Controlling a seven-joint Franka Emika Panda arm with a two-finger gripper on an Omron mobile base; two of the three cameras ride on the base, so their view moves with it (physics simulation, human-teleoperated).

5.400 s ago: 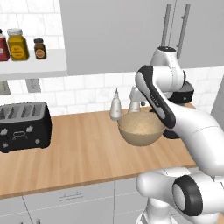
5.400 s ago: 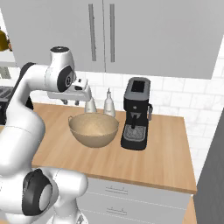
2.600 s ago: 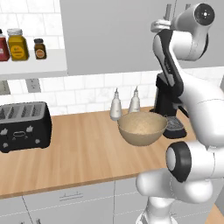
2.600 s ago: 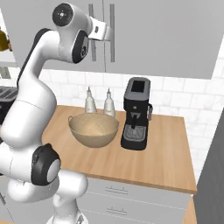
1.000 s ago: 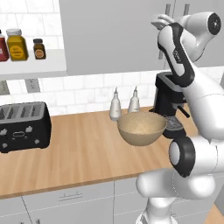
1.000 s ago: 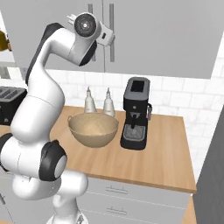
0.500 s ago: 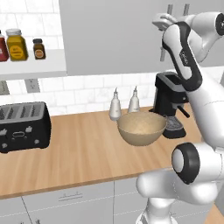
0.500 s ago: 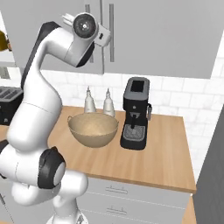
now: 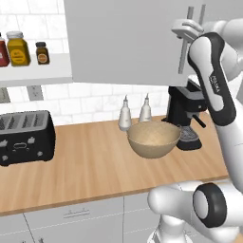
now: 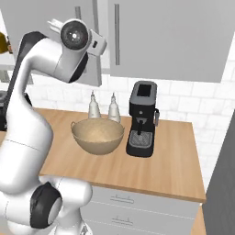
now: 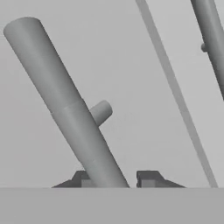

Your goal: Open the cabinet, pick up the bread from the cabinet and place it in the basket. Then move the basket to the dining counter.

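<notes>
The grey cabinet (image 9: 118,42) hangs above the worktop, and its left door is partly open, the right one shut. My gripper (image 9: 186,32) is raised to the left door's vertical bar handle (image 11: 65,100). The bar runs down between my fingertips (image 11: 148,177), and the gripper (image 11: 114,177) is open around it. The right door's handle (image 11: 212,35) stands beside it, also in the right base view (image 10: 117,34). The tan basket (image 9: 153,138) sits on the wood worktop below, its speckled inside empty (image 10: 97,135). The bread is hidden behind the doors. The dining counter is out of view.
A black coffee machine (image 9: 182,114) stands just right of the basket. Two pale bottles (image 9: 125,114) stand behind it against the tiles. A black toaster (image 9: 23,137) sits at the far left, under an open shelf with spice jars (image 9: 19,47).
The arm has risen from over the basket to the cabinet front. In the last second the hand settled on the left handle with the jaws open around it.
</notes>
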